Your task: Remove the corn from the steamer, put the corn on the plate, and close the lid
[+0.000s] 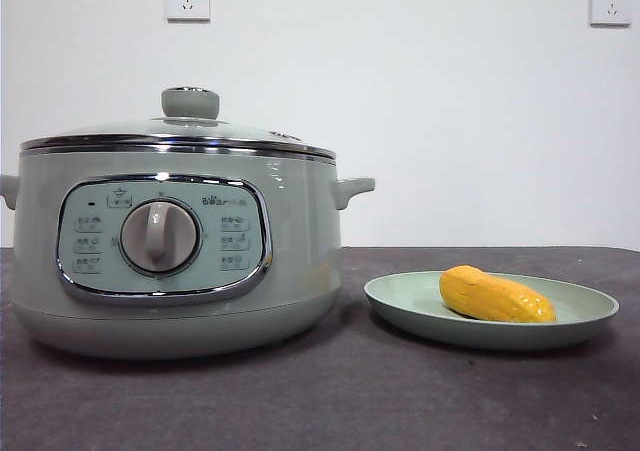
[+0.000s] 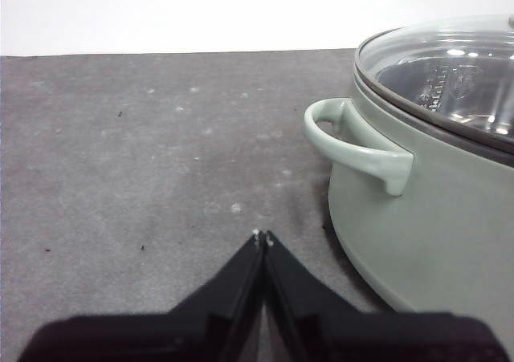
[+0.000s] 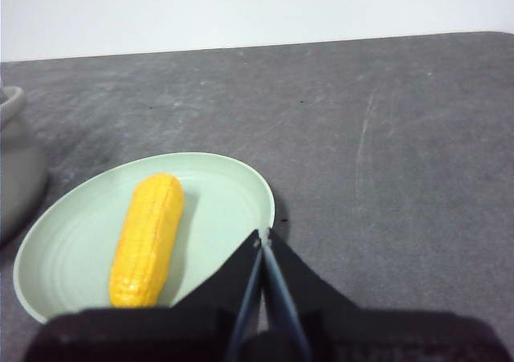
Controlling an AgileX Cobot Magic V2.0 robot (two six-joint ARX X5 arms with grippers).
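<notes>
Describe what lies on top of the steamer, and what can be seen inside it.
The lid sits closed on the steamer, its knob upright. Through the glass, the left wrist view shows reflections and a metal inner pot with scale markings; the contents cannot be made out.

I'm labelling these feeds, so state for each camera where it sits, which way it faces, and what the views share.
Front view: low, at table height, looking level at the steamer, closed lid and corn on the plate; no arm shows.
Left wrist view: on the left arm, facing the steamer's side; left claw shut.
Right wrist view: on the right arm, looking down at the plate; right claw shut.
Shared: all views show the steamer; front and right wrist views share corn and plate.
</notes>
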